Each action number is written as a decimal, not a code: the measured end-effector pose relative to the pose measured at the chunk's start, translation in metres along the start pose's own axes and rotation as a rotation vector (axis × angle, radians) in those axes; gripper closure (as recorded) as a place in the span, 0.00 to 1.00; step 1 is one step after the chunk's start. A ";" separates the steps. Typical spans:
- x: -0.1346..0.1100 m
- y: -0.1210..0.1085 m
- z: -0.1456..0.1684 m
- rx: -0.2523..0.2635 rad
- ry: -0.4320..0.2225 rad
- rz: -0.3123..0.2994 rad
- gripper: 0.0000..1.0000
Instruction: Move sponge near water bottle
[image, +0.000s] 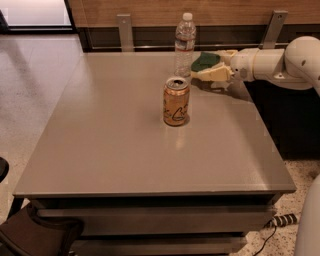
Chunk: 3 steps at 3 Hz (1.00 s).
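The table is a broad grey square, and its near edge and near corners carry nothing. Past the middle, somewhat toward the far edge, an orange-gold drink can stands upright with its top opened. It is well apart from the right edge.

Beyond the can and to its right, close to the far edge, is the claw. It is closed on the sponge. One cream finger runs under the sponge and the other lies behind its upper side, so the dark green scouring face shows tilted toward the camera. The sponge sits in the grip just above the table. Whether its lower edge touches the surface cannot be told. A dark shadow lies on the table directly beneath the claw.

The arm comes in from beyond the right edge of the table. It lies nearly level and low over the surface, its white wrist segments pointing left toward the far edge's middle.

The water bottle stands upright at the far edge, its white cap on, just left of the sponge. A narrow gap separates the two, and the claw's fingertips point at the bottle's lower half.
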<state>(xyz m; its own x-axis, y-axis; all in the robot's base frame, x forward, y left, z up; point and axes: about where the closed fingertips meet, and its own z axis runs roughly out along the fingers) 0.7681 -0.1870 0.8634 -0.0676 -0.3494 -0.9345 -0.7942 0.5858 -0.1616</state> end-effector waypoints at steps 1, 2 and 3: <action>-0.001 0.001 0.000 -0.003 0.004 -0.002 0.74; -0.001 0.003 0.003 -0.007 0.003 -0.002 0.51; -0.001 0.004 0.006 -0.013 0.003 -0.001 0.28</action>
<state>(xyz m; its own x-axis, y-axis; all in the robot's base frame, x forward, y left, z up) 0.7685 -0.1795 0.8615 -0.0684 -0.3521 -0.9335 -0.8019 0.5761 -0.1586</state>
